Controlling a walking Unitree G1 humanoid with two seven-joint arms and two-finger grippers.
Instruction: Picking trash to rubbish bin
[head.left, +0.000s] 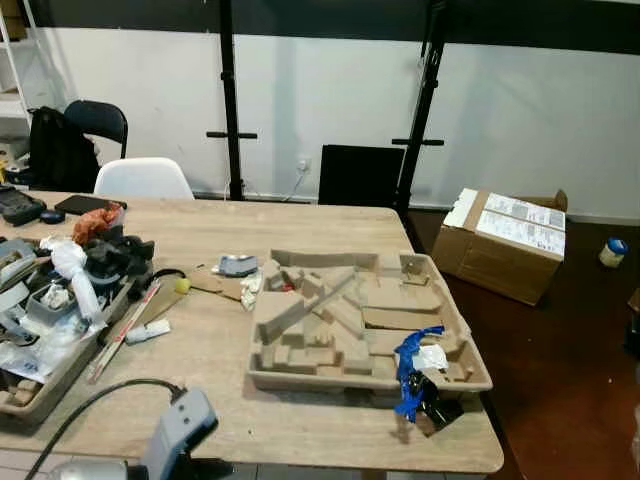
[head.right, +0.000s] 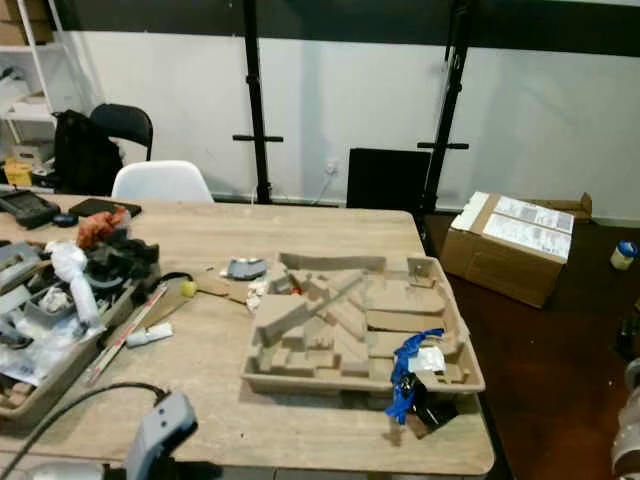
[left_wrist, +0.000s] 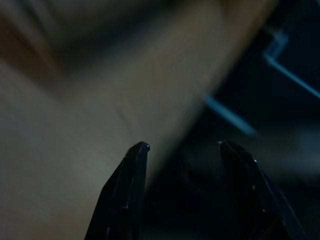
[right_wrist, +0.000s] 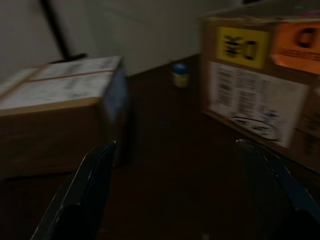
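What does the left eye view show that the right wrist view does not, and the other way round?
Left eye view, not the wrist view: the table, a pulp tray on it, and a white chair. Right wrist view, not the eye view: the right end effector, open and empty, and a box with yellow and orange labels. Both: the white-labelled box and a blue-lidded jar on the dark floor.
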